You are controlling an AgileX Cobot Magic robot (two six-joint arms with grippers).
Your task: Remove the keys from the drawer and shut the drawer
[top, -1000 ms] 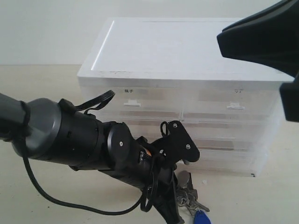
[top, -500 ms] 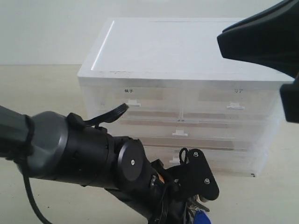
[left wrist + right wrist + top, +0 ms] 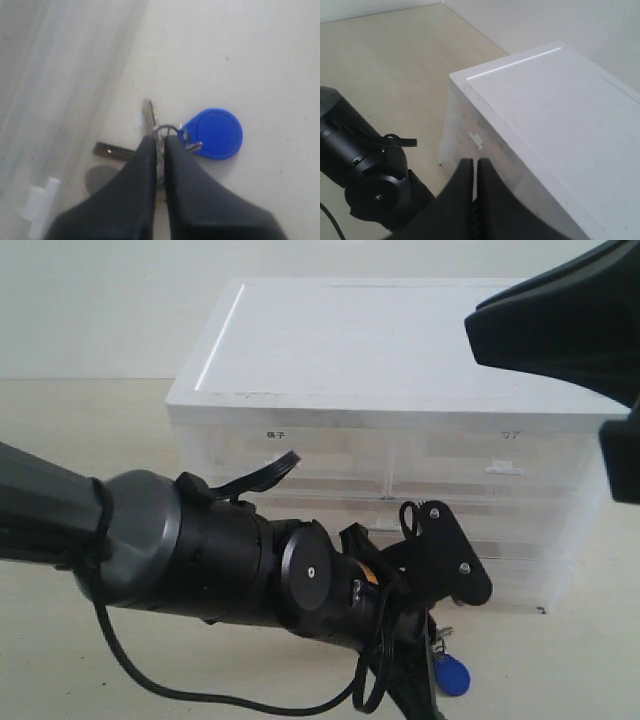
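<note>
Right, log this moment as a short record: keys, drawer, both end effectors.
keys: outside the cabinet, at table level by its front
fob: blue, hanging on the ring
left end effector: shut on the keys at the ring
right end effector: shut, holding nothing, raised over the cabinet
drawer: front looks flush with its neighbours, apparently shut

Keys point(image 3: 200, 137) on the desk point(image 3: 240, 60), just in front of the drawer cabinet point(image 3: 400, 350). My left claw point(image 3: 160, 142) sits right over them, a finger either side of the ring. The drawer point(image 3: 490, 455) is top row, right half. My right claw point(image 3: 475, 167) hangs above the cabinet's front edge.
</note>
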